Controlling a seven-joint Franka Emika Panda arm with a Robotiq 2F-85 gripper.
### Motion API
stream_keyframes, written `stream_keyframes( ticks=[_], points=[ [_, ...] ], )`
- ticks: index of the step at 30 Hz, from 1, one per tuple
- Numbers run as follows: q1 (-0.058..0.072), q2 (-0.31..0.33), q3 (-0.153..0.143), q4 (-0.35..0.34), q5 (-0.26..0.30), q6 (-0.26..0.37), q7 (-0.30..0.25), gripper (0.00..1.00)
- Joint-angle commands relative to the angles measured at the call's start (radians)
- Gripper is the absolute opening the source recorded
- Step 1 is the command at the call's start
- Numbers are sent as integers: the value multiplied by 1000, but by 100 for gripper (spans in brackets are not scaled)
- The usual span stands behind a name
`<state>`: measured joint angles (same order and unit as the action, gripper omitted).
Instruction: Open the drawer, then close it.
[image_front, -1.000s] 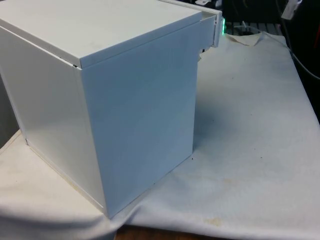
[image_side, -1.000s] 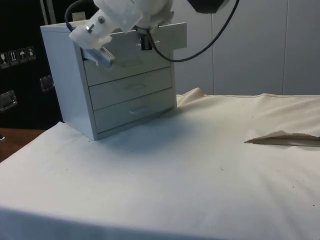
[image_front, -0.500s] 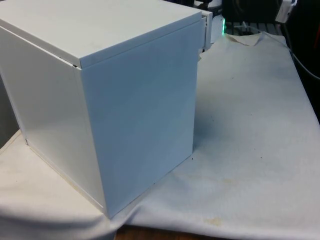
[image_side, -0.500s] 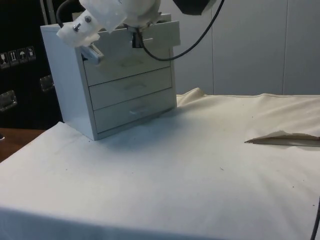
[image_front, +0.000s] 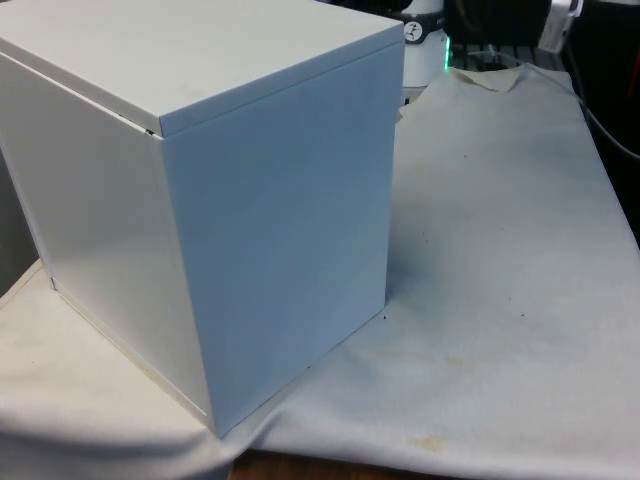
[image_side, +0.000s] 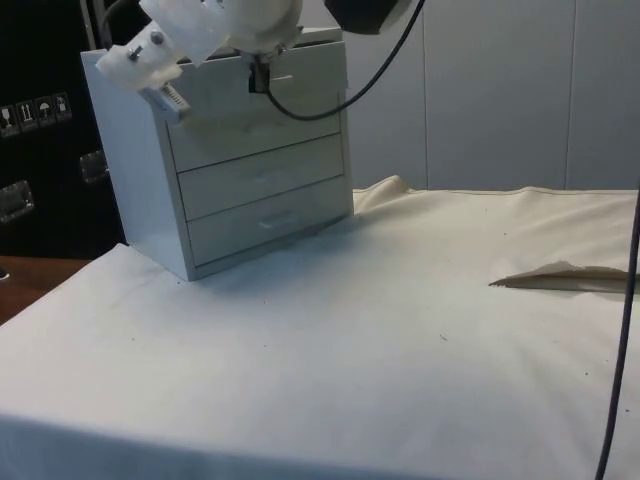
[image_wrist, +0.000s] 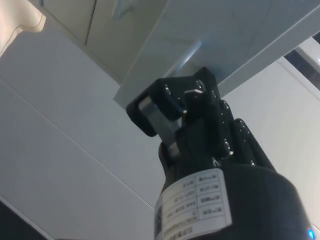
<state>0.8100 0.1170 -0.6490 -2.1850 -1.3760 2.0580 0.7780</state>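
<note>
I am pushing the top drawer (image_side: 262, 95) shut, and I judge that this is the last part of the job. To do it well, I am thinking I should push straight into the chest, slowly, so the drawer is not going in crooked and the chest is not sliding on the cloth (image_side: 400, 330). I should stop when the drawer front is lying level with the three drawers below it. My gripper (image_side: 260, 78) is sitting at the top drawer's front, up near its handle (image_wrist: 186, 54). My fingers are together. The chest of drawers (image_side: 215, 160) is white and plain, with four drawers stacked up. It is standing at the left of the table in the side view, toward the far end. In the side view the top drawer is looking almost all the way in.
</note>
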Motion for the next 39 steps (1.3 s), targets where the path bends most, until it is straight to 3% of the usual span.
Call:
stream_keyframes(
  ticks=[1, 5, 6, 7, 12, 13, 14, 16, 32, 39],
  points=[
    [-7, 8, -4, 10, -3, 20, 0, 0],
    [-10, 35, -23, 35, -1, 42, 9, 0],
    [-2, 26, -19, 25, 0, 24, 10, 0],
    [-10, 40, -26, 40, 0, 46, 11, 0],
    [-13, 67, -42, 65, 2, 66, 21, 0],
    [-5, 59, -41, 55, 1, 48, 23, 0],
    [-15, 78, -48, 75, 2, 74, 26, 0],
    [-14, 86, -54, 81, 3, 79, 30, 0],
    [-5, 81, -53, 74, 3, 56, 39, 0],
    [11, 32, -43, 61, -1, 3, 41, 0]
  ],
)
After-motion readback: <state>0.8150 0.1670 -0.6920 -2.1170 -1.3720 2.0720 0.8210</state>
